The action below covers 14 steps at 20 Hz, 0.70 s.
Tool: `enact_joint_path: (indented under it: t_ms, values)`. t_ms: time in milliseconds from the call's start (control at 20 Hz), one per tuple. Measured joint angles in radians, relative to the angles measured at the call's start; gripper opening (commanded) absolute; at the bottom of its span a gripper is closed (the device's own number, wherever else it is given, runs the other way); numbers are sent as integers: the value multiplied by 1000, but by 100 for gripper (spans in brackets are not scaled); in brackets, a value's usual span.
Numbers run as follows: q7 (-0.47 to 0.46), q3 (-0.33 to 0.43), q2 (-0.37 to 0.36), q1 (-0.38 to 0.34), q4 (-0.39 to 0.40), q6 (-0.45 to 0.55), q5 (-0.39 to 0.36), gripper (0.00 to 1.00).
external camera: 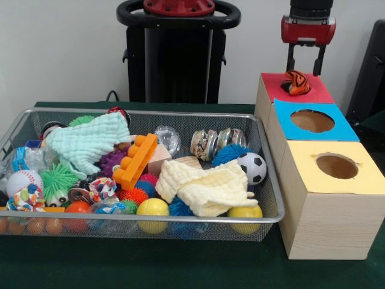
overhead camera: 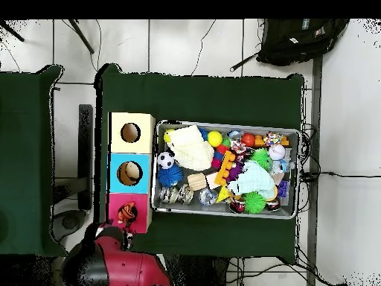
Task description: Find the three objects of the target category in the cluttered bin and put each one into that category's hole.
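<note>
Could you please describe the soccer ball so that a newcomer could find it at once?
Start at the bin and go to the end beside the yellow-topped box. The soccer ball lies there by a blue spiky ball, the only white ball with black patches.

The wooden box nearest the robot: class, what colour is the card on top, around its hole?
Red; the front view shows it best.

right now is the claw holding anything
Nothing is held: the claw hangs open above an orange striped toy that sits in the red box's hole.
</note>
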Motion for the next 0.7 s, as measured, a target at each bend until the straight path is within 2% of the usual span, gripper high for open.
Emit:
enact_joint_path:
  t_ms: [450, 500, 700]
  values:
    - [0, -1, 22, 1, 0, -2, 0, 100]
    - [0, -6, 27, 3, 0, -2, 0, 0]
    - [0, -11, 29, 8, 0, -6, 0, 0]
